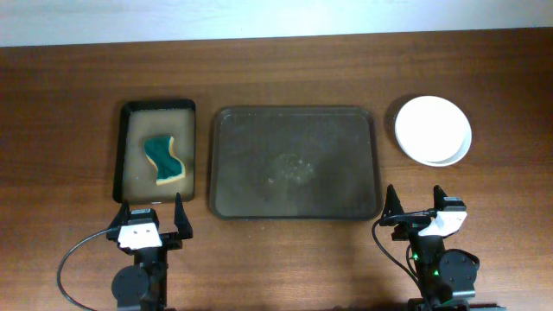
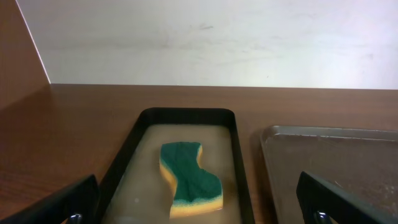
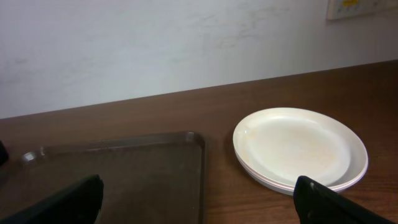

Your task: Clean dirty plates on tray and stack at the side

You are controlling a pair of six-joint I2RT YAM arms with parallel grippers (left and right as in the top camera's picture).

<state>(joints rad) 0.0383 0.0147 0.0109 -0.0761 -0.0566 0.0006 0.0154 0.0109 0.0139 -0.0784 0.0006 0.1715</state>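
The large dark brown-grey tray (image 1: 226, 164) lies mid-table with nothing on it but faint smears; it also shows in the left wrist view (image 2: 323, 155) and the right wrist view (image 3: 124, 174). The white plates (image 1: 433, 130) sit in a stack on the table right of the tray, also in the right wrist view (image 3: 300, 148). My left gripper (image 1: 154, 223) is open and empty near the front edge, below the black tray; its fingers frame the left wrist view (image 2: 199, 208). My right gripper (image 1: 416, 212) is open and empty below the plate stack (image 3: 199, 202).
A smaller black tray (image 1: 127, 164) left of the big tray holds a green-and-yellow sponge (image 1: 165, 158), also in the left wrist view (image 2: 188, 177). A pale wall runs along the table's far edge.
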